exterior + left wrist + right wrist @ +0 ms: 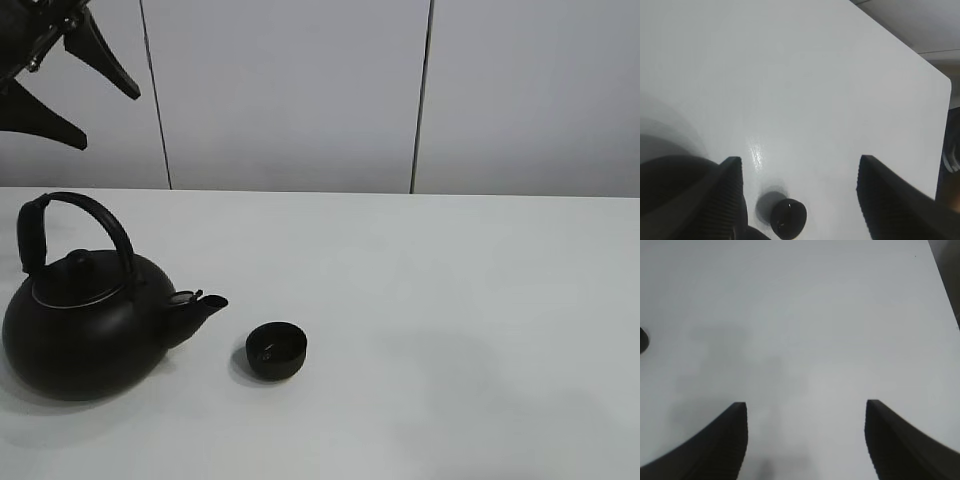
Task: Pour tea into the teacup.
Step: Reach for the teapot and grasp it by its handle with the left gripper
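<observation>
The small black teacup [276, 350] stands on the white table, just right of the spout of the big black kettle [85, 330] with its arched handle. My left gripper [112, 122] is open and empty, high above the kettle at the top left. In the left wrist view the open gripper [799, 158] looks down on the teacup [788, 218] and part of the kettle [670, 190]. My right gripper [806, 403] is open and empty over bare table; it is out of the exterior high view. A dark sliver [642, 340] at that view's edge may be the teacup.
The white table [450, 300] stretches right of the teacup. A white panelled wall [300, 90] rises behind it. The table's corner and edge [940, 100] show in the left wrist view.
</observation>
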You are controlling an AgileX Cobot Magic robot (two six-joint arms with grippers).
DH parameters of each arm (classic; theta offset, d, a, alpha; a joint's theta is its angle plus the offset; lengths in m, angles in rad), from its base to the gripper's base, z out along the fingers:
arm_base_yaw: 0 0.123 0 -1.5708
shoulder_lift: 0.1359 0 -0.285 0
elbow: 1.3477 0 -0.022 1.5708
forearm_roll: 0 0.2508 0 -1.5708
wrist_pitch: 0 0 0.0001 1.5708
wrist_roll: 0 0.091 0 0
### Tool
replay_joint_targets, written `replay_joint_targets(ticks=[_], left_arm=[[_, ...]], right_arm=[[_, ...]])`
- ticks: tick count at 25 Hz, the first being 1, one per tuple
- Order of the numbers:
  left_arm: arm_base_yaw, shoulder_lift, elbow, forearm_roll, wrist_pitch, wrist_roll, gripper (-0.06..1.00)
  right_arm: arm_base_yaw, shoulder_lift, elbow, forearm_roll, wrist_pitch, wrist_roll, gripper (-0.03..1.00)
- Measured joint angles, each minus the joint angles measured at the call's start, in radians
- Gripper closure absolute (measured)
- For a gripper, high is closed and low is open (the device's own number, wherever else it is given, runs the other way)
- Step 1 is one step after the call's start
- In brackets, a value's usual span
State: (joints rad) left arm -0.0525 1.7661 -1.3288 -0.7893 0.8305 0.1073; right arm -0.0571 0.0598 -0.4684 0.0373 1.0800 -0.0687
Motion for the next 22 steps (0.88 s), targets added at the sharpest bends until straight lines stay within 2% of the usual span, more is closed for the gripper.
replay_joint_targets(ticks=[11, 15, 18, 22], left_arm=[[0.000, 0.000, 0.000, -0.002, -0.138, 0.075, 0.47], [0.000, 0.000, 0.000, -0.003, -0.165, 0.202, 0.47], [-0.002, -0.022, 0.000, -0.003, -0.223, 0.333, 0.47], [-0.003, -0.116, 0.000, -0.006, -0.329, 0.446, 0.47]], right_arm=[[0.000, 0.000, 0.000, 0.000, 0.000, 0.001, 0.50], [0.000, 0.000, 0.000, 0.000, 0.000, 0.001, 0.50], [0.000, 0.000, 0.000, 0.000, 0.000, 0.001, 0.50], [0.000, 0.000, 0.000, 0.000, -0.001, 0.001, 0.50]])
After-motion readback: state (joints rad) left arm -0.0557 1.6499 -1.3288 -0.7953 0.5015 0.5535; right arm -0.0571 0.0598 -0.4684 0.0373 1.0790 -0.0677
